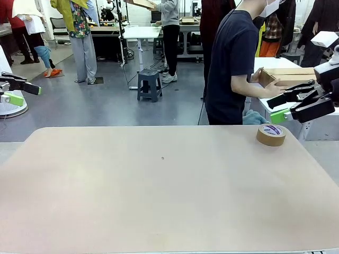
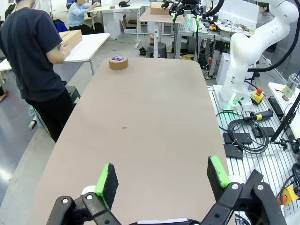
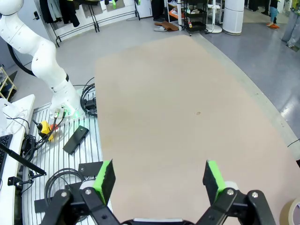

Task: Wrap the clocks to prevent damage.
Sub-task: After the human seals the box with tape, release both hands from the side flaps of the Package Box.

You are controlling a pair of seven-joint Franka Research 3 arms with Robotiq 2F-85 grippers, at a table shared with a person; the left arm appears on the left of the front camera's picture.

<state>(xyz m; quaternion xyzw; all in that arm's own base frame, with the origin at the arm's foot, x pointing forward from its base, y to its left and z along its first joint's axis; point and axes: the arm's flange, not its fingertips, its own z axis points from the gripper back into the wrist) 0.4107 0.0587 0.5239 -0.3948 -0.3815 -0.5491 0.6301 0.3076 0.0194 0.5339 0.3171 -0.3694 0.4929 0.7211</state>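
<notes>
Table (image 1: 159,190) matt smooth beige; tape roll (image 1: 270,135) brown paper; box (image 1: 288,75) cardboard.

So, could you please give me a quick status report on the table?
Left hand and right hand open, holding nothing. Tape roll on the table. Person's hands on a cardboard box behind it.

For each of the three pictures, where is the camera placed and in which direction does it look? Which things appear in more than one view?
Front view: fixed on the robot's side, facing across the table at the person; left hand and right hand at the edges.
Left wrist view: above one table end, looking along it past its own open hand to the tape roll.
Right wrist view: above the opposite end, over its own open hand.
Shared: table; tape roll and person in the front and left wrist views.
</notes>
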